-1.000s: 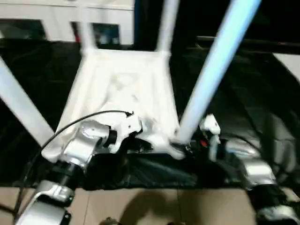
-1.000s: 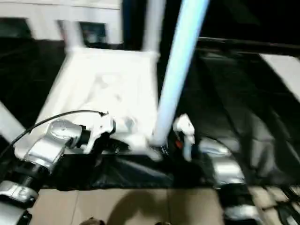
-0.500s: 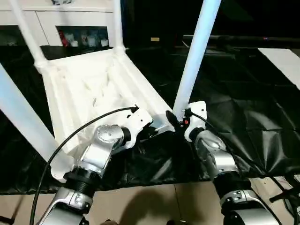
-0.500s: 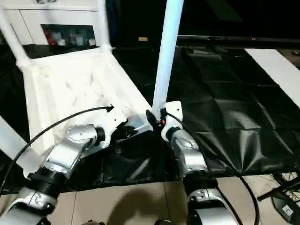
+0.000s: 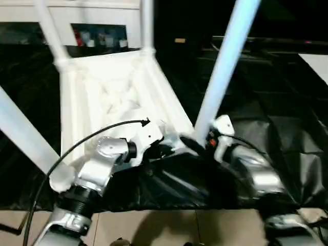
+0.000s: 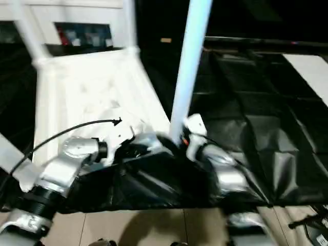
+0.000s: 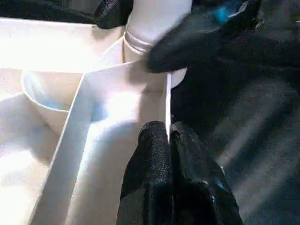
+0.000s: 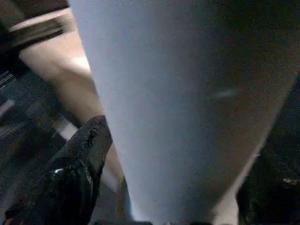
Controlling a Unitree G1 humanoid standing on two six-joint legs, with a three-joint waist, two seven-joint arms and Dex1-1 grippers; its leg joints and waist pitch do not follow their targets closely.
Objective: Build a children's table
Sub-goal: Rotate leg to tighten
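Observation:
The children's table lies upside down on a black cloth, its white ribbed top (image 5: pixel 102 87) facing up. White legs stand up from its corner sockets. The near right leg (image 5: pixel 225 66) rises beside my right arm. My right gripper (image 5: pixel 197 143) is at that leg's base, open, one finger (image 8: pixel 89 140) on either side of the tube (image 8: pixel 187 93). My left gripper (image 7: pixel 168 136) is shut on a thin rib of the top, close to that corner socket (image 7: pixel 154 75). The head view shows it (image 5: pixel 164 151) at the top's near edge.
The black cloth (image 5: pixel 266 92) covers the work surface, with beige floor (image 5: pixel 154 225) at its near edge. A white cabinet (image 5: pixel 102 15) stands behind the table. A pale surface (image 5: pixel 318 61) shows at the far right. The near left leg (image 5: pixel 23 128) slants up beside my left arm.
The head view has swung, so the whole scene has shifted. Both grippers stay at the table's near right corner, the left still pinching the rib.

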